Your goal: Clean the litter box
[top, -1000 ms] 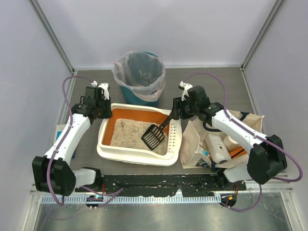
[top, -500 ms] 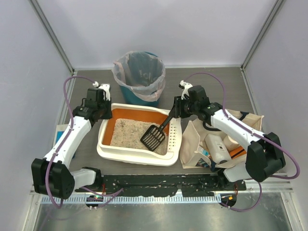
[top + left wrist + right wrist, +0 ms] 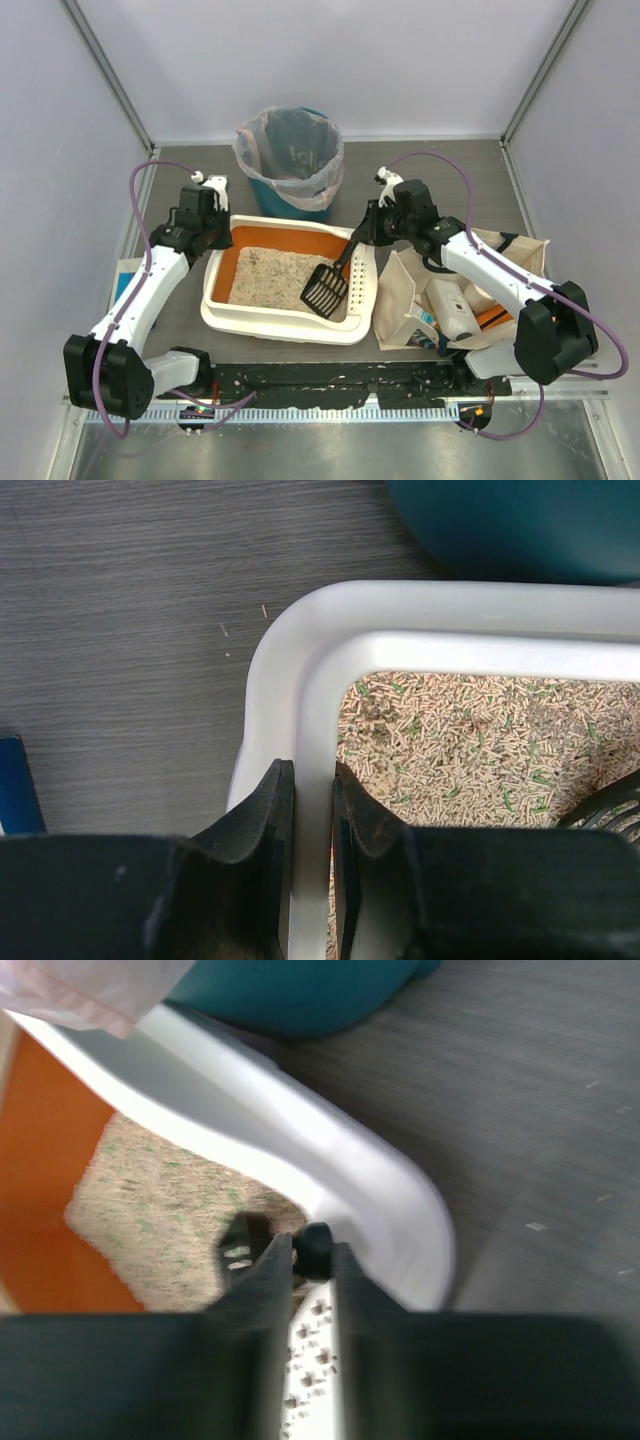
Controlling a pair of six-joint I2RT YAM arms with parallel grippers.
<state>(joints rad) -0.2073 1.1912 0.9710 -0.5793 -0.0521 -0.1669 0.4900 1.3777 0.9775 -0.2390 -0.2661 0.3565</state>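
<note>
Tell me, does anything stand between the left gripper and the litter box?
Nothing visible does. The left gripper clamps the litter box rim at its far-left corner, one finger on each side.

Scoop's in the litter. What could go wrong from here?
1. The left gripper pinches only the thin rim of the cream-white plastic litter box; a hard drag might pull it loose.
2. The right gripper holds the black slotted plastic scoop by its handle end; lifting toward the teal bin with plastic liner may spill pellets.
</note>
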